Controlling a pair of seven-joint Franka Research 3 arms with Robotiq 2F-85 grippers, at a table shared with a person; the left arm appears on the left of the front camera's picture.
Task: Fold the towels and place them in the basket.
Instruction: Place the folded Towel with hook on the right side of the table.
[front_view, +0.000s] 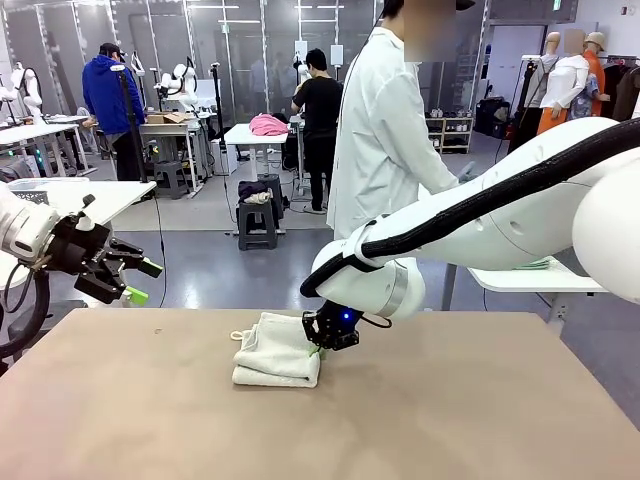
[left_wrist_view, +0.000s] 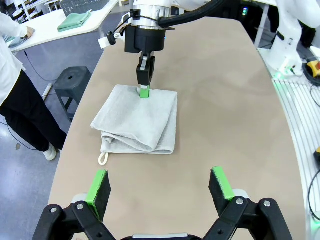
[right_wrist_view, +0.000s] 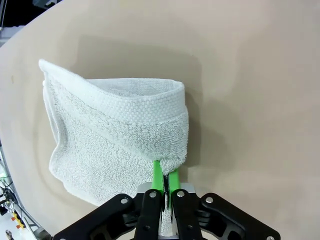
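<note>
A folded off-white towel (front_view: 272, 352) (left_wrist_view: 140, 117) (right_wrist_view: 110, 135) lies on the tan table (front_view: 450, 410), its small corner loop (left_wrist_view: 103, 158) pointing toward my left gripper. My right gripper (front_view: 320, 346) (left_wrist_view: 144, 93) (right_wrist_view: 164, 172) reaches down from the right side and is shut on the towel's folded edge, with cloth pinched between the green pads. My left gripper (front_view: 143, 282) (left_wrist_view: 160, 182) hangs open above the table's left side, apart from the towel and holding nothing. A light mint green towel (left_wrist_view: 73, 20) rests on a white side table beyond the far edge. The basket is partly in view on the white side table.
A person in a white coat (front_view: 385, 130) stands at the far side, turned to the white side table (front_view: 530, 280). A dark stool (left_wrist_view: 70, 85) stands on the floor by the table's far edge. Bare tabletop surrounds the towel.
</note>
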